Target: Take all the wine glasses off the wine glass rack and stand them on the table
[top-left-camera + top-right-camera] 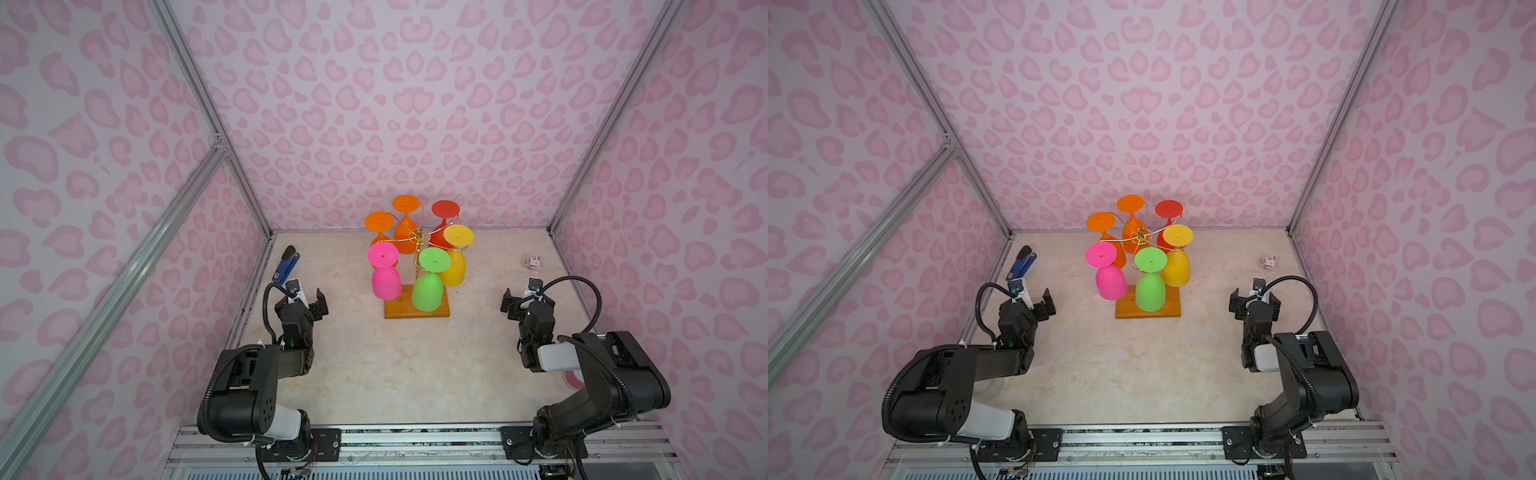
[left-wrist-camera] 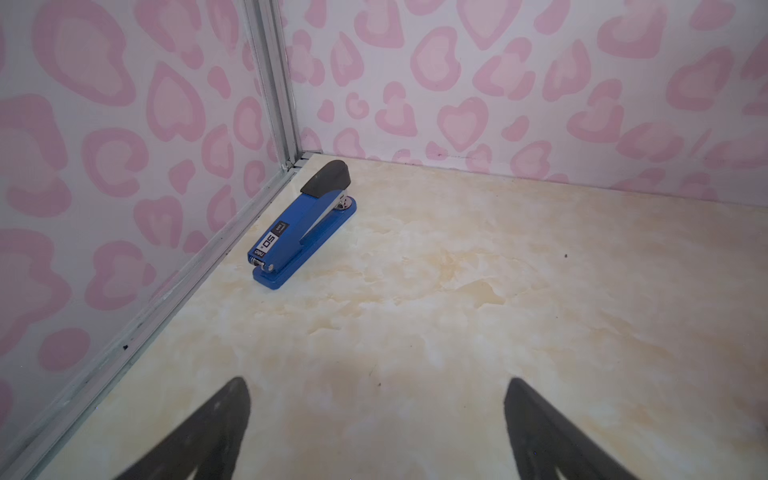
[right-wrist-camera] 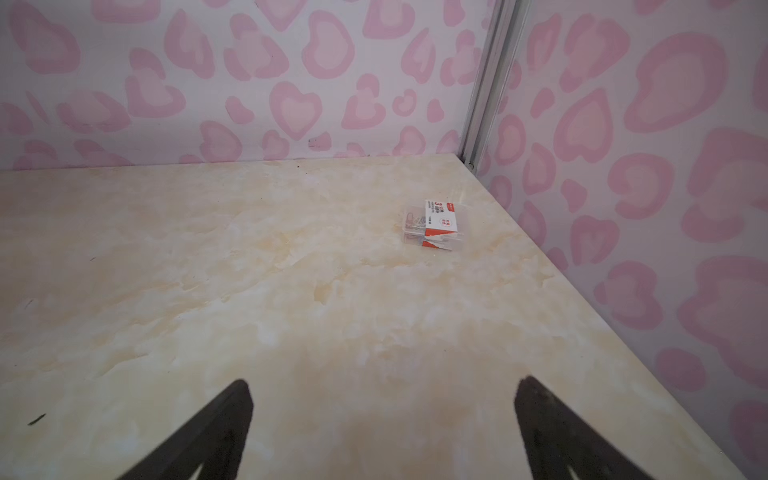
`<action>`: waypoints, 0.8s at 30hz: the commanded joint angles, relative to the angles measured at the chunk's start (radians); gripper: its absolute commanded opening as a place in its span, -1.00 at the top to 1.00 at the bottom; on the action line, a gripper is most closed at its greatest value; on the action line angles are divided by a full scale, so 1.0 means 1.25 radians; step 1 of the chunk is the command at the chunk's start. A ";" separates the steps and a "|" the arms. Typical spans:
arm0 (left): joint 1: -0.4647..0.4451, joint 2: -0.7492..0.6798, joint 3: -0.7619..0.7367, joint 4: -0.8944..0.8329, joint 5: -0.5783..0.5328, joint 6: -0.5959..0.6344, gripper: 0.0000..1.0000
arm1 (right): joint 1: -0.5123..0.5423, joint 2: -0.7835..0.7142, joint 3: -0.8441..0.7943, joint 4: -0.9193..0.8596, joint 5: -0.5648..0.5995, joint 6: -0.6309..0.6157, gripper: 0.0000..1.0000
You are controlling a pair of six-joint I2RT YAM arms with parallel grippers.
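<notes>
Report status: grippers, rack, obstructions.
Both open and empty: left gripper, right gripper. All six glasses on rack, none taken. Off at sides: stapler, clip box, not in the way.

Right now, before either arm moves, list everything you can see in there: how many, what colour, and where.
wine glass rack: one, gold wire on a brown wooden base, middle of the table towards the back
wine glasses: six, hanging upside down on the rack; two orange, red, yellow, pink, green
stapler: one, blue with a black top, back left corner
paper clip box: one, clear with a red and white label, back right
table: one, cream marbled
left gripper: one, black, open and empty, left side
right gripper: one, black, open and empty, right side
</notes>
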 commanded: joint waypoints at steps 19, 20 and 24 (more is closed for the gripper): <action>0.001 0.003 0.005 0.014 0.000 0.006 -0.94 | -0.025 0.002 0.009 -0.002 -0.058 0.011 -0.97; 0.001 0.004 0.006 0.014 0.000 0.006 -0.94 | -0.025 0.002 0.008 -0.003 -0.059 0.012 -0.98; 0.002 0.003 0.006 0.014 0.000 0.007 -0.94 | -0.025 0.002 0.009 -0.004 -0.058 0.012 -0.97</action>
